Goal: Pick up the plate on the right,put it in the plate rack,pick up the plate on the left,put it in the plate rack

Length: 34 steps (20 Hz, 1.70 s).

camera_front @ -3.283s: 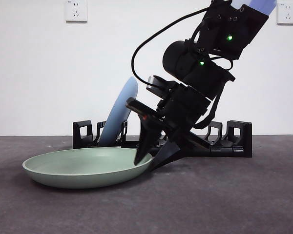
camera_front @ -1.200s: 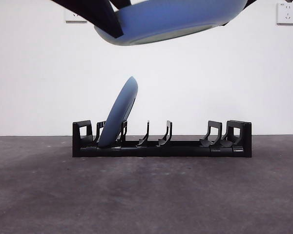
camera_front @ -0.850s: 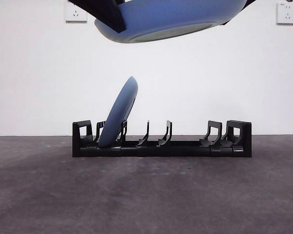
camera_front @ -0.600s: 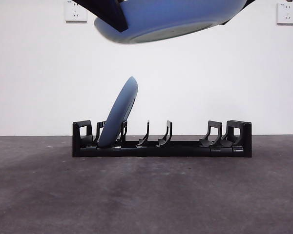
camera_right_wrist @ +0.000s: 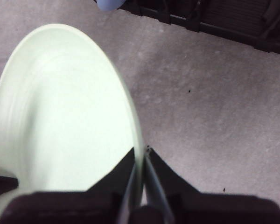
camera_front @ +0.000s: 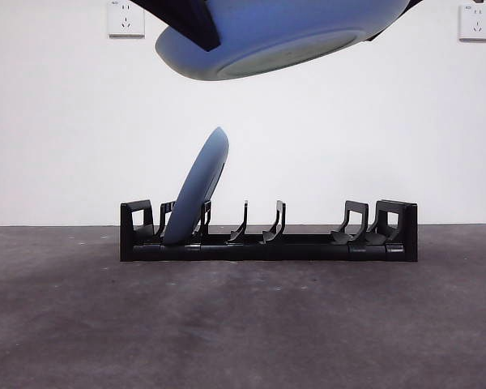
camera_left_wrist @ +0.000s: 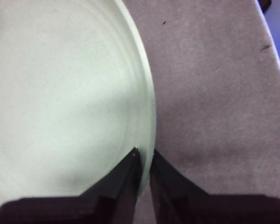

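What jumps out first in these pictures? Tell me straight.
A pale green plate hangs high above the table, gripped on its rim by both the left gripper and the right gripper, one at each side. Below it, a blue plate stands tilted in the left end of the black plate rack, whose other slots are free.

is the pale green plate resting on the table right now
No, the round pale green plate hangs high above the long black plastic plate rack, gripped at its rim by both claws.
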Each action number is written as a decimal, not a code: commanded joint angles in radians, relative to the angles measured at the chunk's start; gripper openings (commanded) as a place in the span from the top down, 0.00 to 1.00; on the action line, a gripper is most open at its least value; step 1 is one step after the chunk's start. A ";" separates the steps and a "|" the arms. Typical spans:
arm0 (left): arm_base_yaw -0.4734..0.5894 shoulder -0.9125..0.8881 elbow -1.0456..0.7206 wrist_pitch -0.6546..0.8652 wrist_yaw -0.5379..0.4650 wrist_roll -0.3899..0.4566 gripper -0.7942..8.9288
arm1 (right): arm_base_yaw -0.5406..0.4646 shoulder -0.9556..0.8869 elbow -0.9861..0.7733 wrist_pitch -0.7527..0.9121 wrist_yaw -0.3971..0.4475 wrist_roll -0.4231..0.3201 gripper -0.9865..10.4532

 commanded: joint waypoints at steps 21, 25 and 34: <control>0.147 0.035 0.003 0.567 0.375 -0.641 0.93 | 0.003 -0.502 0.035 0.129 0.234 -0.004 0.69; 0.210 0.109 0.003 0.756 0.418 -0.768 0.93 | 0.004 -0.562 0.034 0.018 0.234 -0.017 0.69; 0.304 0.306 0.025 0.915 0.410 -0.846 0.93 | 0.004 -0.567 0.029 -0.170 0.187 -0.029 0.70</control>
